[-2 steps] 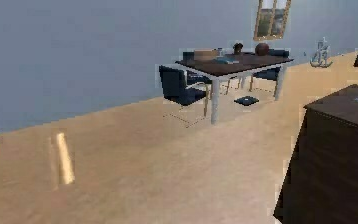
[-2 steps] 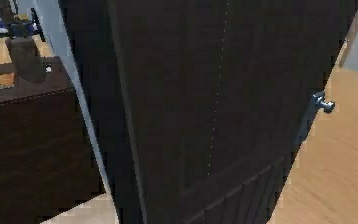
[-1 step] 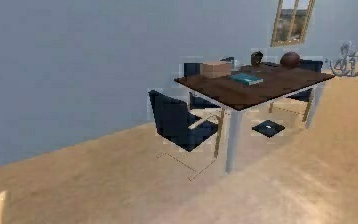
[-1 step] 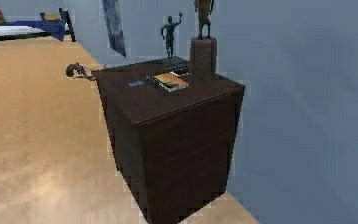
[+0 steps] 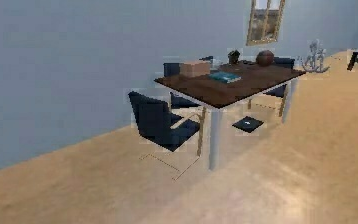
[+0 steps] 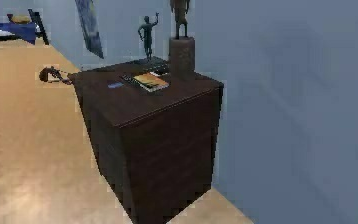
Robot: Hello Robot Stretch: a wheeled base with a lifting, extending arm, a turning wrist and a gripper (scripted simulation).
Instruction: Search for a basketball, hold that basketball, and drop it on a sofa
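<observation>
One brown basketball (image 5: pixel 265 58) is seen in the forward view at the far end of the table (image 5: pixel 202 90). It is judged light, firm and apt to roll, best gripped across its middle. In the arm side view a dark cabinet (image 6: pixel 157 150) is seen; the state of the gripper's fingers cannot be told.

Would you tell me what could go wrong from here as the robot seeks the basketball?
The brown ball sits at the far end of the table, with blue chairs around it, so the robot may snag one. The dresser stands close on the arm side; turning could clip it.
</observation>
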